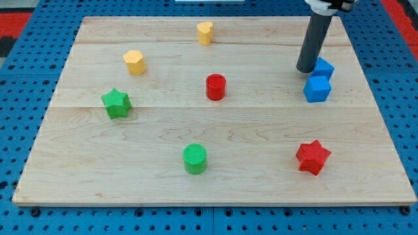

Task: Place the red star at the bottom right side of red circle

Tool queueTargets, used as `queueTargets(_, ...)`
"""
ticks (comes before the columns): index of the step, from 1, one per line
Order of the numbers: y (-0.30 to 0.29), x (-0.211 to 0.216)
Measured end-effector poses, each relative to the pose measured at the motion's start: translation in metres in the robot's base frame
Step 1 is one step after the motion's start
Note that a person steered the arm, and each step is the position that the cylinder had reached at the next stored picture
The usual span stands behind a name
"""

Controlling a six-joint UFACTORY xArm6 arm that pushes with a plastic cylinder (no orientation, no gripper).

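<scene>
The dark rod is seen entering from the view's top right, and my tip (305,70) is resting on the wooden board (78,163) near its upper right corner. No fingers or jaws are fitted to the rod, so nothing is grasped; the tip is simply down on the surface.

Blue blocks: one blue block (323,68) is found immediately to the view's right of the tip, touching it or very nearly so; which cannot be told. A second blue cube (317,89) is located just below and slightly right of the tip, touching or nearly touching the first blue block.

Task objects: the red star (313,156) is located well below the tip, toward the board's bottom right, with nothing touching it. The red circle (215,87), an upright cylinder, is located well to the view's left of the tip and slightly lower. The star lies below and to the right of the circle, well apart from it.

Other blocks, all far to the left of the tip: a yellow block (205,32) higher up near the top edge; a yellow hexagonal block (134,62) at about tip height; a green star (116,103) lower; a green cylinder (194,158) near the bottom edge.
</scene>
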State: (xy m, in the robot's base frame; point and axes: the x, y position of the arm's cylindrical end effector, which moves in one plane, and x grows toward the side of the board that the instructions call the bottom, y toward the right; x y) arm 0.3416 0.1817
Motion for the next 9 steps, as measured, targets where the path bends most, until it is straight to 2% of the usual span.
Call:
queueTargets(1,0.0,-0.071)
queueTargets(2,0.048,-0.028)
queueTargets(3,0.041,0.025)
queueTargets(4,0.053,0.053)
queueTargets(5,0.103,0.082)
queueTargets(6,0.093,0.18)
queueTargets(7,0.048,0.22)
queueTargets(8,-0.036,0.198)
queueTargets(9,-0.088,0.194)
